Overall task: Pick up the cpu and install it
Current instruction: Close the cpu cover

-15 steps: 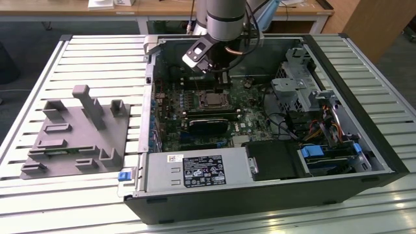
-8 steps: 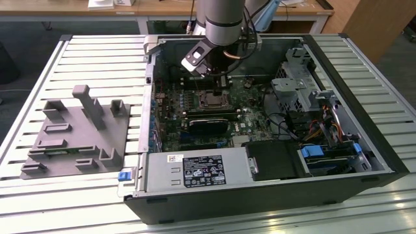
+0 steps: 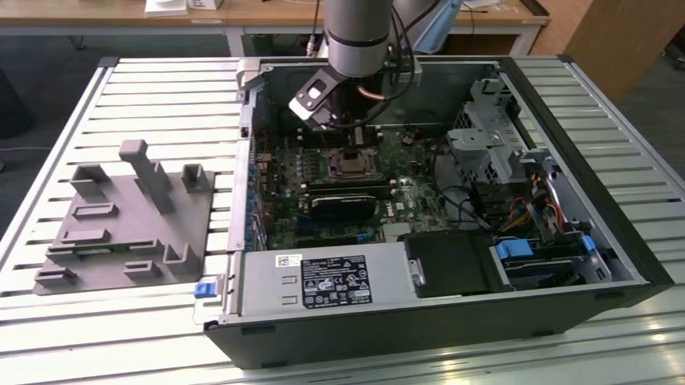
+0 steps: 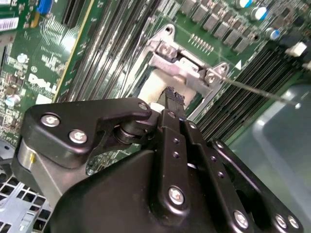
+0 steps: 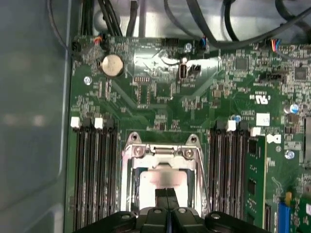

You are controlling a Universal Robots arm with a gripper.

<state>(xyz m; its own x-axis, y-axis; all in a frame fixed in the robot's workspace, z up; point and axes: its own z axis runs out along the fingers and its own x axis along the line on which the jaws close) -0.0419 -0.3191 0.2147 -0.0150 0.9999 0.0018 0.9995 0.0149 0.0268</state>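
Both wrist views put the claw (image 5: 166,193), fingers pressed together, right over the pale shiny cpu (image 5: 158,177) lying inside the open socket frame (image 5: 130,162). Seating it looks like the step in hand, though I cannot tell whether they touch. Any further move calls for a level, gentle touch; the exterior view adds the grey tray (image 3: 118,200), well apart outside the computer case (image 3: 428,329).

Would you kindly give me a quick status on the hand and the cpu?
Hand closed, low over the socket frame in the open computer case. Cpu lying in the socket, fingertips at its top. Frame open, nothing in the way.
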